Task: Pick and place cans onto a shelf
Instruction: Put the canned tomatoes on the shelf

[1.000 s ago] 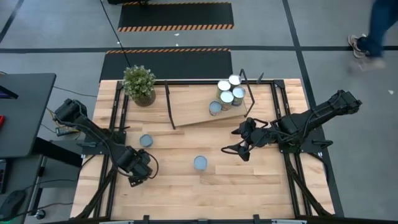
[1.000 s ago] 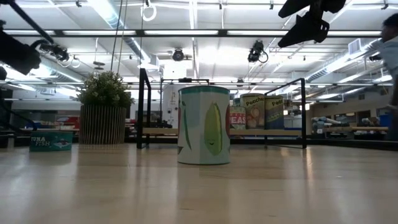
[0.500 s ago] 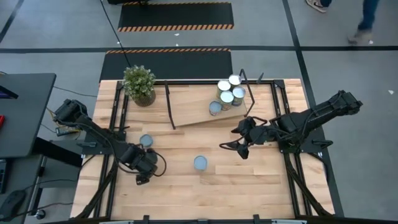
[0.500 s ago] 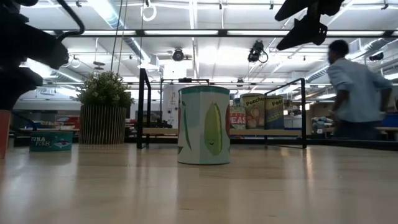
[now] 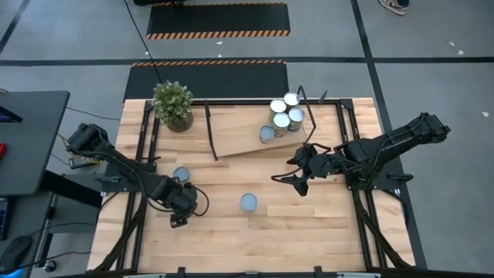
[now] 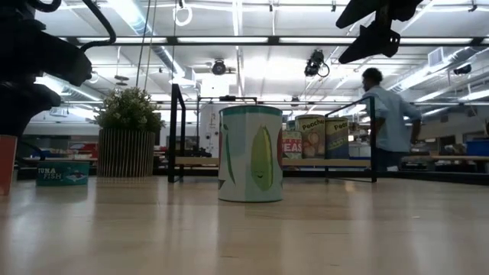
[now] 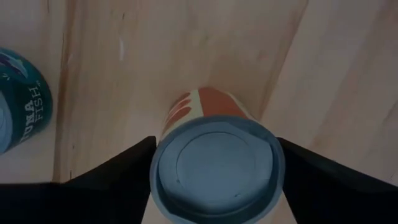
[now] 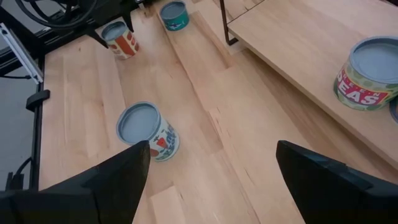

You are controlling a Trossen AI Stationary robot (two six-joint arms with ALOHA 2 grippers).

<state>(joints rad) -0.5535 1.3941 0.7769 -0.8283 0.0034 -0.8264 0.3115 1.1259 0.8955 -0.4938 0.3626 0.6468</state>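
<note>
Because its fingers must straddle the red-and-white can (image 7: 214,158) before lifting it toward the shelf (image 5: 251,131), the left gripper (image 5: 179,212) sits open around it at the table's near left, not visibly gripping, while the right gripper (image 5: 297,183) waits open beside the shelf.

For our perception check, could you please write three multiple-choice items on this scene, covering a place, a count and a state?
1. Where does the red-and-white can stand? A on the floor; B on the table at the left gripper; C atop another can.
2. How many cans are on the shelf? A five; B two; C eight.
3. How is the right gripper? A shut on a can; B shut, empty; C open, empty.
Key: B, the left wrist view shows it on bare wood; A, five tops count in the high view; C, its fingers stand wide apart with nothing between.
</note>
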